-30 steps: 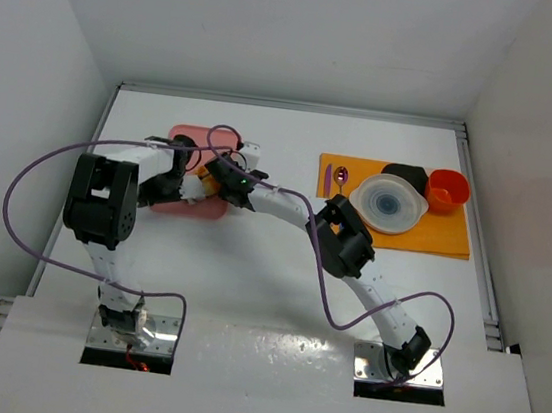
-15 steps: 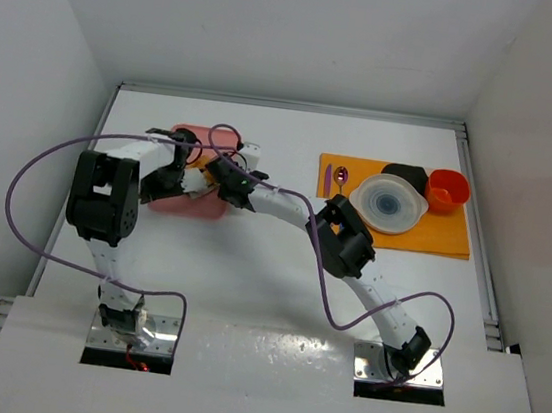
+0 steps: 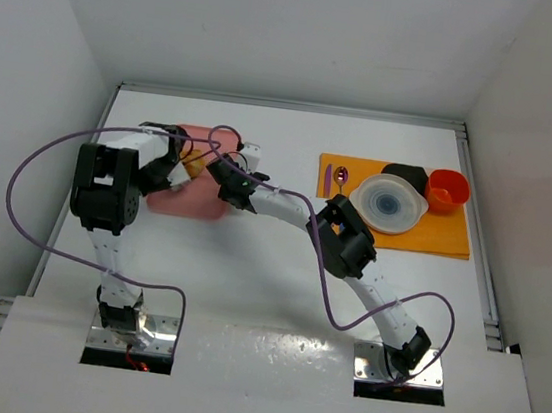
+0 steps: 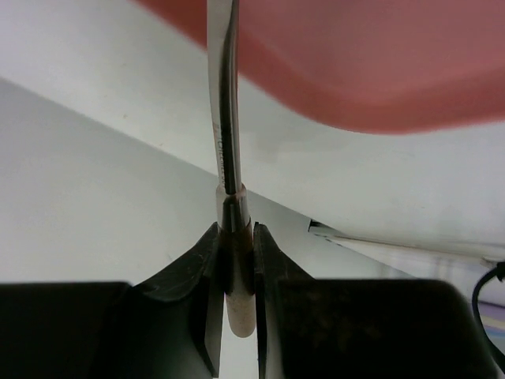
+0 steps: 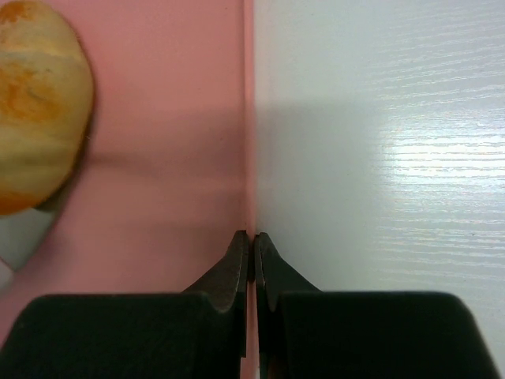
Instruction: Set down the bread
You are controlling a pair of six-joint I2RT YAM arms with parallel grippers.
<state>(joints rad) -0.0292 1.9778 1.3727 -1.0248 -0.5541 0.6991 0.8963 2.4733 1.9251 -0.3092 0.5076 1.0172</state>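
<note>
A: What is nearest to us on the table (image 3: 275, 297)?
B: The left arm base (image 3: 121, 321) and the right arm base (image 3: 399, 368), at the near edge. From there both arms reach to the left part of the table, to a pink board (image 5: 173, 158).
A: How are the hands?
B: The left gripper (image 4: 234, 230) is clamped on a metal utensil (image 4: 223, 118), thin and with a pale handle. The blade runs toward the board. The right gripper (image 5: 252, 237) has its jaws pressed together, and the thin rim of the pink board is between them. Its tips are exactly at the right edge of the board.
A: And the bread?
B: The bread (image 5: 35, 103) lies on the blade of the utensil, over the pink board, to the left of the right gripper and apart from it.
A: What is farther away?
B: On the right side, an orange mat (image 3: 434, 236) carries a white plate (image 3: 389, 202), a spoon (image 3: 341, 177), a black object (image 3: 406, 172) and a red cup (image 3: 447, 190). All of these are well apart from the bread.
</note>
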